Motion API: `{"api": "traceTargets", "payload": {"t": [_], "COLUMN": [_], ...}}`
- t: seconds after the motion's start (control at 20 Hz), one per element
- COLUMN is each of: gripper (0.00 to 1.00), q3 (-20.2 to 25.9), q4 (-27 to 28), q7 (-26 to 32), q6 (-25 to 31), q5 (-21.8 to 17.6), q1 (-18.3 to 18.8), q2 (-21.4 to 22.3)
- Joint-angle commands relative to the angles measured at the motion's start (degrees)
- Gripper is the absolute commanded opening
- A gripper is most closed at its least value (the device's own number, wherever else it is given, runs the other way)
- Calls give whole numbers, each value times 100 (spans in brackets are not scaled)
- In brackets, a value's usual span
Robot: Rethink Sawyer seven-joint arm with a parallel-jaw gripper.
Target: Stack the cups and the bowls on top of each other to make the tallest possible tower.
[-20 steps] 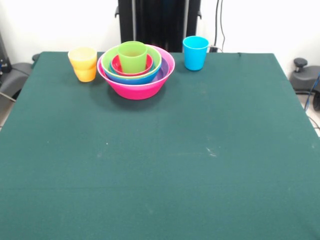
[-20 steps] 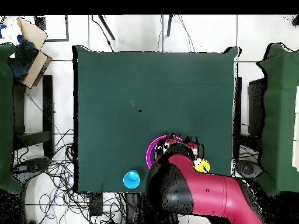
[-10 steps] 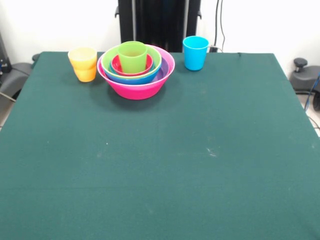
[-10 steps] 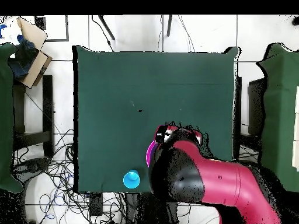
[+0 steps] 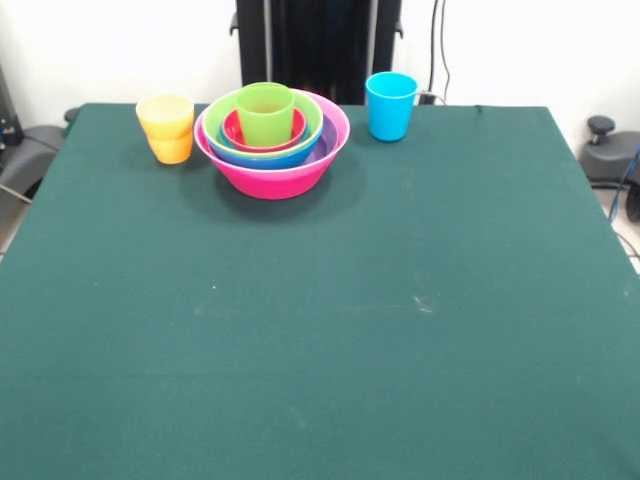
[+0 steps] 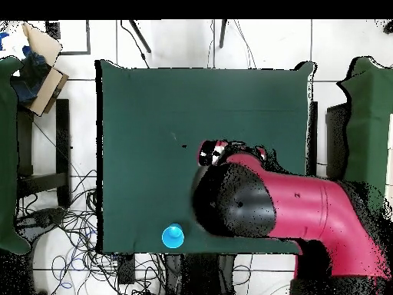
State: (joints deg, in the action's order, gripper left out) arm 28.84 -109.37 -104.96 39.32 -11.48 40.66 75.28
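Front view: nested tower, two cups apart

Front view has the tower (image 5: 272,140) at the far end of the green tabletop (image 5: 320,330): a pink bowl (image 5: 275,176) holding purple, blue, light green and red bowls, with a green cup (image 5: 265,113) upright in the middle. A yellow-orange cup stands just beside it; a blue cup (image 5: 390,105) stands near the other side. Overhead, the red and black arm (image 6: 269,209) covers the pile; whether its fingers are apart or together cannot be told.
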Motion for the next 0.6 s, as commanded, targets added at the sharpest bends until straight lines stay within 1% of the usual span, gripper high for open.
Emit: {"api": "traceTargets", "payload": {"t": [0.05, 0.1, 0.15, 0.2, 0.25, 0.35, 0.5, 0.55, 0.6], "gripper": [100, 100, 100, 100, 100, 100, 100, 100, 100], "q3": [167, 110, 19, -42, -139, -289, -537, -671, -772], "q4": [324, 306, 286, 282, 326, 416, 554, 686, 760], "q7": [42, -114, -431, -576, -860, -1157, -1251, -1280, -1273], "q6": [683, 664, 638, 617, 595, 532, 304, 26, -195], "q5": [-518, -519, -512, -509, -550, -610, -717, -906, -1004], "q1": [-650, -757, -940, -1046, -1232, -1500, -1730, -1813, -1865], "q2": [-439, -423, -416, -424, -471, -596, -862, -1110, -1284]}}
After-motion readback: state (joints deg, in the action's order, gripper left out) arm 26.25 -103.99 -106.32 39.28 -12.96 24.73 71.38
